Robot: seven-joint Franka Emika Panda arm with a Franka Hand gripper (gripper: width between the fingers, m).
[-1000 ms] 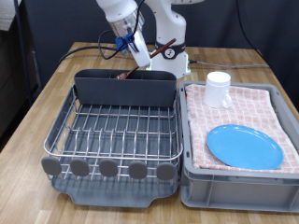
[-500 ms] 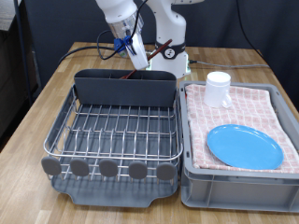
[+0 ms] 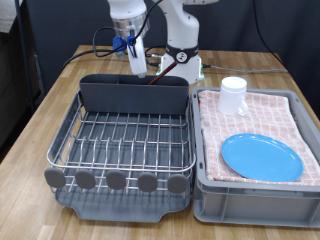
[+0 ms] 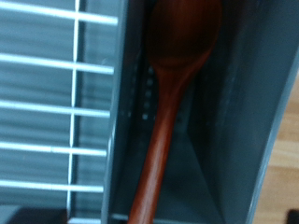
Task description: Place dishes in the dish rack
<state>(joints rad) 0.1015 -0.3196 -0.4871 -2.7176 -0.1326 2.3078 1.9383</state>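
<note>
gripper (image 3: 132,52) hangs just above the back of the rack (image 3: 122,150), over the tall grey cup part (image 3: 135,92). i cannot tell if its fingers are wide or narrow. a second ago it was tilted with the spoon (image 4: 166,112) slanting beside it; now it stands straighter. the spoon leans in the cup part, its handle poking out the top (the wrist view shows it lying down inside the grey walls). so the spoon job looks done.

going right, the wire part of the rack holds no dishes. in the bin (image 3: 255,195) with the pink cloth, the mug (image 3: 233,95) and the blue plate (image 3: 260,157) sit where they were before.
</note>
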